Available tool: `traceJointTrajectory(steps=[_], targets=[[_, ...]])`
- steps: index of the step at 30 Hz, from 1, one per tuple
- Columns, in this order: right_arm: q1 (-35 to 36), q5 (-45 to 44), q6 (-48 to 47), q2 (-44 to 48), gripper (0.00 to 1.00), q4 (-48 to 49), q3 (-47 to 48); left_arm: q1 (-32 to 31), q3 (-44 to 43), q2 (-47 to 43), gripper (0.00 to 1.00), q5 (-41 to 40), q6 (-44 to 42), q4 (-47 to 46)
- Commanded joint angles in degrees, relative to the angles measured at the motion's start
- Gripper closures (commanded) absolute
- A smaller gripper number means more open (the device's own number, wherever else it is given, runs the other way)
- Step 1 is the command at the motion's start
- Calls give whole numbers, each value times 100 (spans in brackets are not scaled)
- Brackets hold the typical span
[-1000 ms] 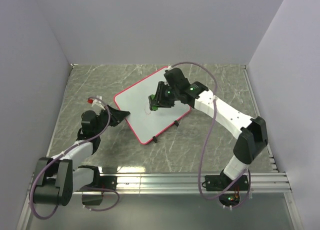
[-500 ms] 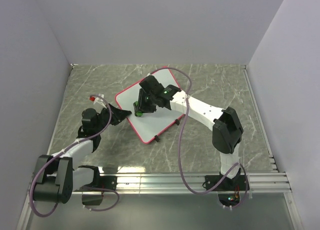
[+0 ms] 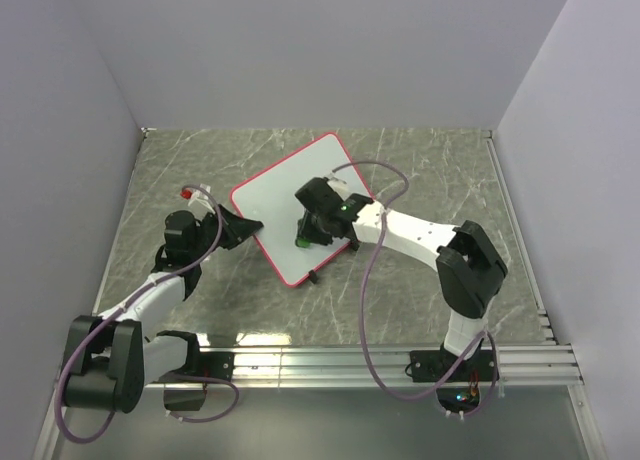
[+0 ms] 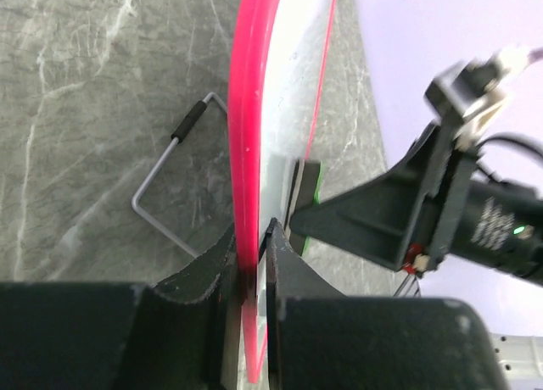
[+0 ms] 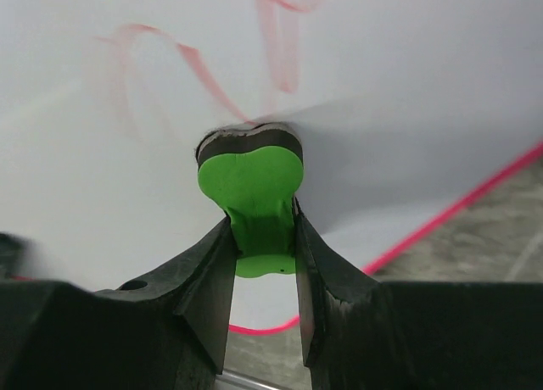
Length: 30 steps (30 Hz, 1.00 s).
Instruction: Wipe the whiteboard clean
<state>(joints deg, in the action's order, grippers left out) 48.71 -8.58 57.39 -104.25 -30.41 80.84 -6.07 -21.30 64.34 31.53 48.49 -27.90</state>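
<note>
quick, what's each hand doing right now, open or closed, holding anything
Left hand: closed on the whiteboard edge.
Right hand: closed on the green eraser, which is pressed to the board.

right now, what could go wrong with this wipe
1. The left gripper pinches only the whiteboard's thin red frame; the wiping push could make the board slip or pivot.
2. The right gripper holds the green eraser by its narrow middle, so it may twist out.
3. Faint red marks beyond the eraser could be missed.
</note>
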Motion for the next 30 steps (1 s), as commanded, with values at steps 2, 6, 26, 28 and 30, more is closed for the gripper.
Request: traceJointTrajectory(steps=[2,6,26,28,30], targets=[[-28,-408,414,106,100,61,-920,-9,-226,-131,100,-191,-402,654],[-28,-268,326,256,100,115,-992,-17,-243,-246,100,-314,-463,786],[-476,550,-799,-1898,100,-1134,3387,-457,-112,-1028,100,-1430,-727,1798],[-616,472,-834,-1810,100,-1116,3063,-457,-76,-1037,100,-1509,-657,1823],[-722,401,-799,-1512,100,-880,2185,-457,-120,-1028,100,-1684,-752,1928]])
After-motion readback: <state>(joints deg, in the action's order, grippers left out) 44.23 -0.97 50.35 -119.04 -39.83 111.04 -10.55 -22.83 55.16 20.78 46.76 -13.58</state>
